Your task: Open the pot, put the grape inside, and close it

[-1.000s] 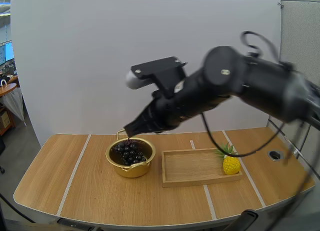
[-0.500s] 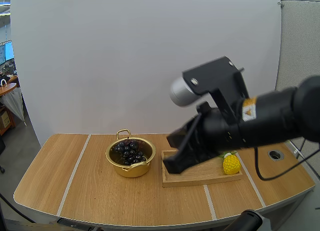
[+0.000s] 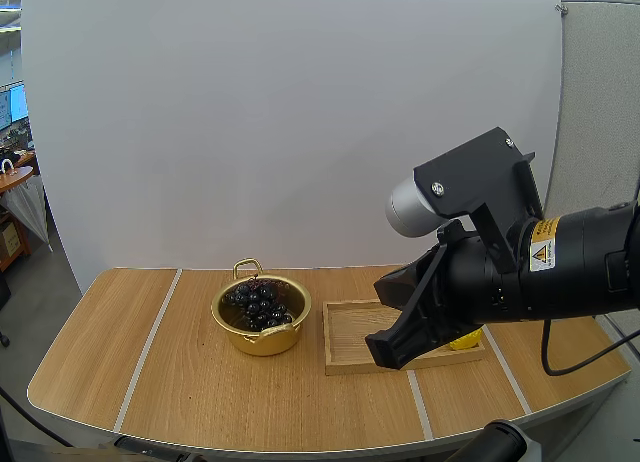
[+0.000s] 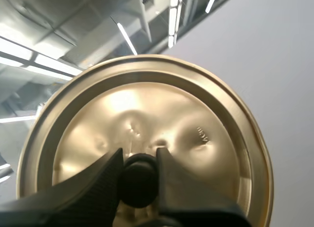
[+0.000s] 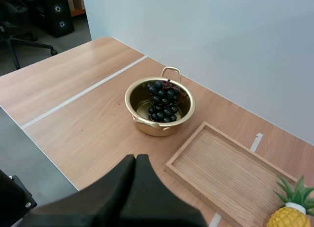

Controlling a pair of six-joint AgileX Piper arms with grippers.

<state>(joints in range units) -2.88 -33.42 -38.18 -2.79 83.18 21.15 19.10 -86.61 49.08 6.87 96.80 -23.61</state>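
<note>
The gold pot (image 3: 261, 334) stands uncovered on the table with a bunch of dark grapes (image 3: 257, 304) inside it. My right gripper (image 3: 380, 350) hangs shut and empty over the near left end of the wooden tray (image 3: 352, 330), to the right of the pot. From the right wrist, its fingers (image 5: 136, 162) lie together as one wedge, with the pot (image 5: 139, 98) and grapes (image 5: 163, 103) beyond them. My left gripper (image 4: 139, 160) is shut on the black knob (image 4: 140, 183) of the gold lid (image 4: 196, 133), held up in the air.
The wooden tray (image 5: 230, 173) lies right of the pot, with a small toy pineapple (image 5: 292, 214) at its right end. Pale tape lines (image 3: 148, 347) cross the tabletop. Bare wood lies left of and in front of the pot.
My right arm has drawn back from over the pot, moving right and nearer, to above the tray. The grapes stay in the pot.
</note>
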